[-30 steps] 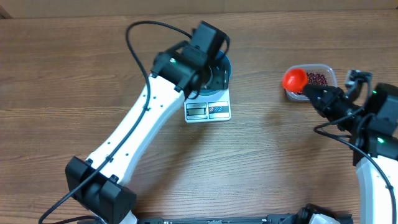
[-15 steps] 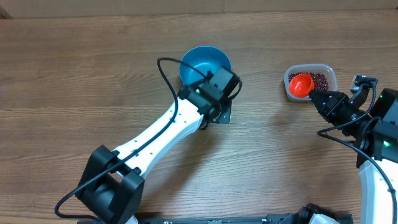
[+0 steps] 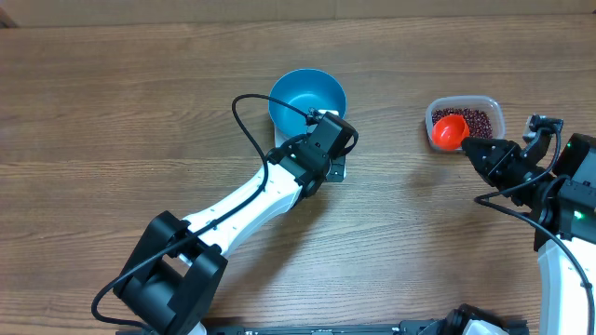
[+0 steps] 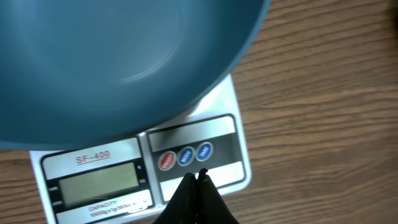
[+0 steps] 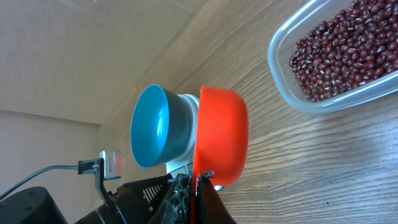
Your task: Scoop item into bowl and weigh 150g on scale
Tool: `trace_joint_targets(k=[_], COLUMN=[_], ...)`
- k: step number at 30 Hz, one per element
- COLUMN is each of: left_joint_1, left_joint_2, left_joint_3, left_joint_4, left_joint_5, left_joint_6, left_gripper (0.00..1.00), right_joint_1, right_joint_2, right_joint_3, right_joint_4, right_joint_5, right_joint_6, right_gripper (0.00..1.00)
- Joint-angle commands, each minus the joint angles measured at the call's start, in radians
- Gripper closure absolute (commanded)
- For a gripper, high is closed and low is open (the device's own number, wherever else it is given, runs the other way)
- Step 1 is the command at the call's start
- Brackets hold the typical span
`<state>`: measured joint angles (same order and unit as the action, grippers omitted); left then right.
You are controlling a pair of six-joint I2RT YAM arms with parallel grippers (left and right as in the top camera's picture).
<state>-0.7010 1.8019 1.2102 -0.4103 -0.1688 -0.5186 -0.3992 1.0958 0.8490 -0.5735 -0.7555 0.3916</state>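
The blue bowl (image 3: 307, 98) stands on the white scale (image 4: 93, 158) and shows no beans inside. My left gripper (image 4: 198, 175) is shut with nothing in it, its tips just above the scale's round buttons (image 4: 185, 155). From overhead the left gripper (image 3: 328, 154) covers most of the scale. My right gripper (image 5: 198, 180) is shut on the handle of a red scoop (image 5: 221, 134). The scoop (image 3: 451, 129) hangs over the left end of the clear tub (image 3: 496, 110), which holds the dark red beans (image 5: 348, 50). No beans show in the scoop.
The left arm (image 3: 242, 209) stretches diagonally from the table's front left up to the scale. The right arm's base (image 3: 568, 186) stands at the front edge, right of the middle. Bare wooden table (image 3: 391, 214) lies between scale and tub.
My left gripper drew back from over the bowl to the scale's front panel and its jaws closed. The bowl is uncovered. The scoop moved slightly, onto the tub's left end.
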Motion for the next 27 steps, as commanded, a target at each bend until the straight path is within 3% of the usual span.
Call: trace_joint_targets(k=[1,27], left_joint_1=[-0.005,-0.006], left_joint_2=[0.042,0.153], left_joint_3=[-0.013,-0.013], left_joint_4=[0.004,0.073], left_joint_5=[-0.077,-0.126], left_joint_6=[0.024,0.01], left_gripper=[0.96,0.96], right_joint_1=[-0.004,-0.004], right_joint_2=[-0.012,-0.012], right_joint_3=[0.018,0.018], right_joint_4=[-0.005,-0.019], right_joint_5=[0.007,0.007], right_joint_6=[-0.008,-0.008], right_gripper=[0.96,0.96])
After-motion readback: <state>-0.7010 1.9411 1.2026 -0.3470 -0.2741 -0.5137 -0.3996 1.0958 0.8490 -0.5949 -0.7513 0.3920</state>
